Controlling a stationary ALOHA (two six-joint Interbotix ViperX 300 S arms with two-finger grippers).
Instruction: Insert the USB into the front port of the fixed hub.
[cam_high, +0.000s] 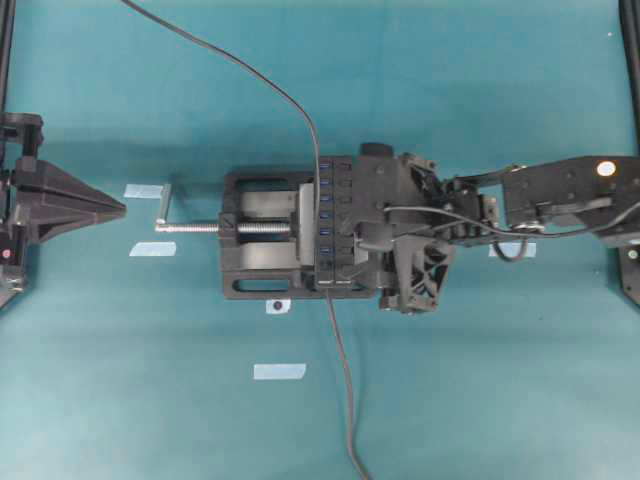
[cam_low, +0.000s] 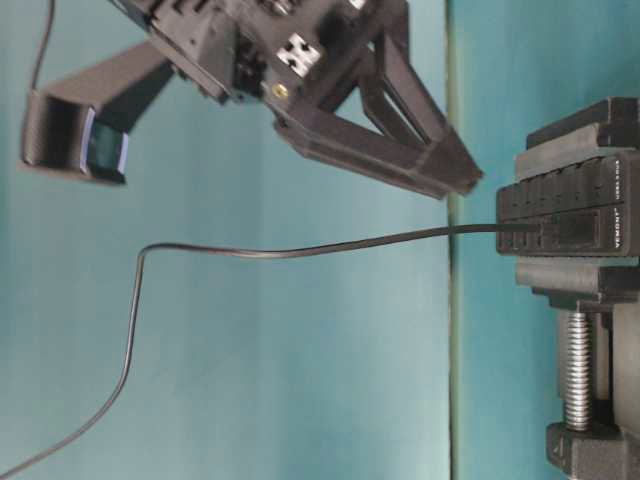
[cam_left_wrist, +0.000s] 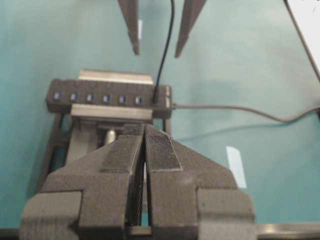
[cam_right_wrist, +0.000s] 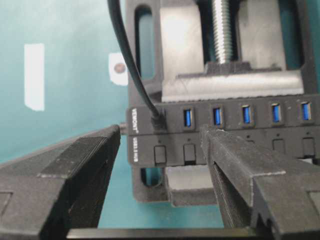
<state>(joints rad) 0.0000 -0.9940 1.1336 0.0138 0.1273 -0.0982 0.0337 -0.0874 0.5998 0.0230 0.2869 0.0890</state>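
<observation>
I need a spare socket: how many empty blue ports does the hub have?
6, side by side along the hub, from its left end in the left wrist view up to the end port holding the plug. None seems hidden.

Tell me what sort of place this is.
Probably a robotics lab test bench: a plain teal tabletop marked with pale tape strips, a black vise with silver screw handle clamping a long black USB hub, and black two-finger grippers.

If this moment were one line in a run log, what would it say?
plug: seated in hub's end port | right claw: open, empty, above hub | left claw: shut, away from vise
</observation>
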